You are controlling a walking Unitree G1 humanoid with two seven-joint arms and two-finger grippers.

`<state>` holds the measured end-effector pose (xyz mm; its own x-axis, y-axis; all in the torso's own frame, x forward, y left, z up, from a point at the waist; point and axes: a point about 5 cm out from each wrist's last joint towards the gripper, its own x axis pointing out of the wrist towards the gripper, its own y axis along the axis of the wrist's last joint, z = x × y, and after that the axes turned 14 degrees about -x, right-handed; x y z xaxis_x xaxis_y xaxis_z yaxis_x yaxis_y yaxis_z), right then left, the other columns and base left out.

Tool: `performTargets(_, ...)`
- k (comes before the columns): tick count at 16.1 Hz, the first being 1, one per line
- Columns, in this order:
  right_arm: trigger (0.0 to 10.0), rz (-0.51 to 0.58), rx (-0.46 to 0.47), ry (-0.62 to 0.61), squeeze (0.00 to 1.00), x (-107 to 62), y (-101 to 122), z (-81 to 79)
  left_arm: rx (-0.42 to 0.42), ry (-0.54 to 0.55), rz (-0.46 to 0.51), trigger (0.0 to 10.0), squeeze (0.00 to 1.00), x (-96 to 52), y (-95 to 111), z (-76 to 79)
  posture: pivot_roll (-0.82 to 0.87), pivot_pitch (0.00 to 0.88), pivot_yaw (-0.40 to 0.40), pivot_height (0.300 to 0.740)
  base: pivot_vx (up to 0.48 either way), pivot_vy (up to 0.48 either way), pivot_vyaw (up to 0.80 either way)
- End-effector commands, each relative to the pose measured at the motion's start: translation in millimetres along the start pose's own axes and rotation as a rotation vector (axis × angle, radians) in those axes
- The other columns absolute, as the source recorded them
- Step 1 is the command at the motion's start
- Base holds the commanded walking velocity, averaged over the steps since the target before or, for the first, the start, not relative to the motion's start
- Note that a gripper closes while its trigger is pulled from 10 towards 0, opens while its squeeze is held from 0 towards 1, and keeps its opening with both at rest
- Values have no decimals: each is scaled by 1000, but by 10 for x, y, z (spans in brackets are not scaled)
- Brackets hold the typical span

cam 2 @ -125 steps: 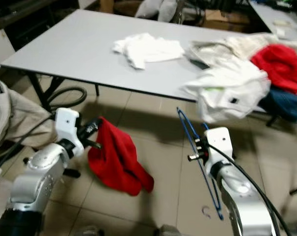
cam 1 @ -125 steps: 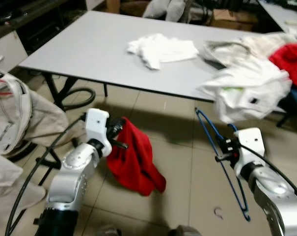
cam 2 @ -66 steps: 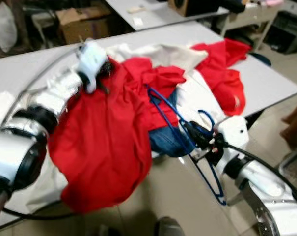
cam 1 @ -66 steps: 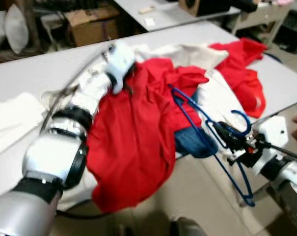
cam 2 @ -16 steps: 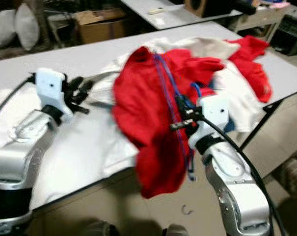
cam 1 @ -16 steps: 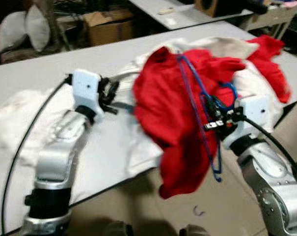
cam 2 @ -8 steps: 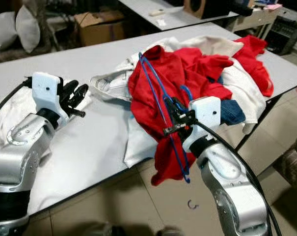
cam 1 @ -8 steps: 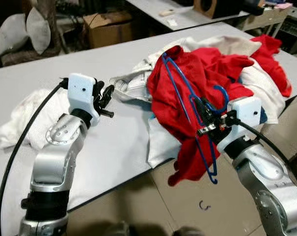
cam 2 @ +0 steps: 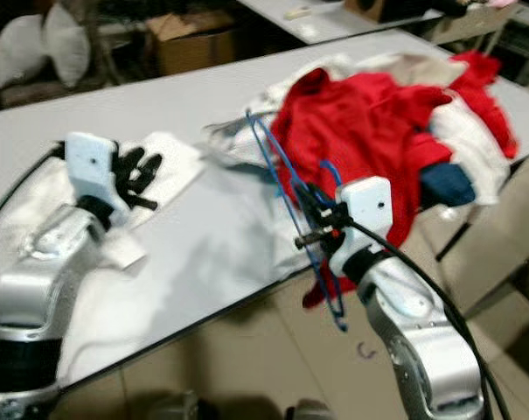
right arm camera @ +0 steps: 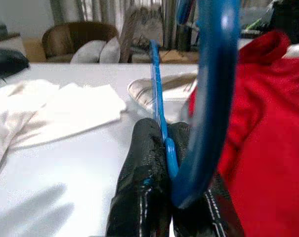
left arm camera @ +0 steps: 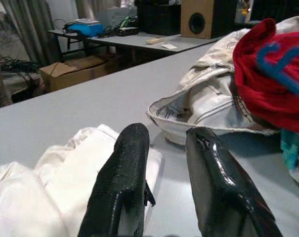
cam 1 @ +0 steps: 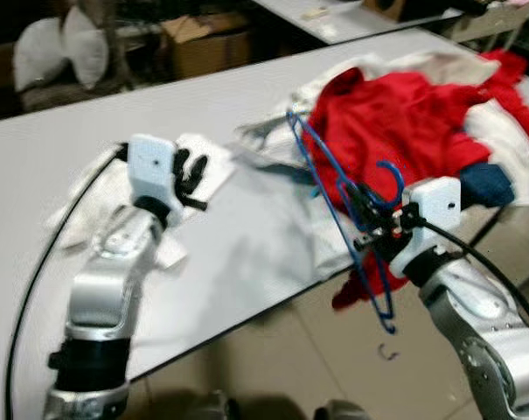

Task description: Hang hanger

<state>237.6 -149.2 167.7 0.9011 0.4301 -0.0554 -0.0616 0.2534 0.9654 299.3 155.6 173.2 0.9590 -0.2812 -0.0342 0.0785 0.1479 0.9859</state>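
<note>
From where I sit, my left gripper [cam 1: 192, 178] hovers low over the desk [cam 1: 54, 149] towards its left part, fingers [left arm camera: 122, 182] apart with nothing between them, just above a white cloth [cam 1: 207, 166] lying flat there. Past it, near the middle of the desk, a pale garment [left arm camera: 208, 106] lies crumpled, and beyond that the red garment [cam 1: 404, 114] is heaped with other clothes towards the right end, part of it drooping over the near edge. My right gripper [cam 1: 366, 229] is out in front of that near edge, fingers pressed together on the blue hanger [cam 1: 334, 188]; the wrist view shows the thin blue bar pinched between the black pads [right arm camera: 149, 163]. The hanger stands tilted in the air, one end up over the desk edge by the red heap, the other end down below the gripper over the floor, its hook curling beside the wrist. I judge the task barely past its start: I have the hanger firmly in hand, but I see no rail or hook to hang it on, so finding one, carrying the hanger there and hooking it on all remain.
</note>
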Motion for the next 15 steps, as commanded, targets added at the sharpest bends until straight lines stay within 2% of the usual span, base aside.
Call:
performTargets(1,10000,17,3,16,0,11,13,-2,20,31,5,10000,0,-25,10,-50,-65,0,-7,740,0,292,0)
performTargets(5,10000,-10,-4,31,0,48,-46,-28,28,48,13,10000,0,-21,33,-91,-61,0,-14,740,0,293,0)
performTargets(9,10000,-58,18,-39,0,4,-170,29,58,17,-9,10000,0,1,-28,-26,-67,0,-6,740,0,0,0)
performTargets(11,10000,-64,0,-53,0,-22,-189,46,33,32,-10,10000,0,7,-57,-22,-71,0,0,740,0,-480,0)
performTargets(15,10000,-84,11,-76,0,-89,-222,96,12,29,-24,10000,0,-23,-108,-31,-85,0,14,740,0,0,0)
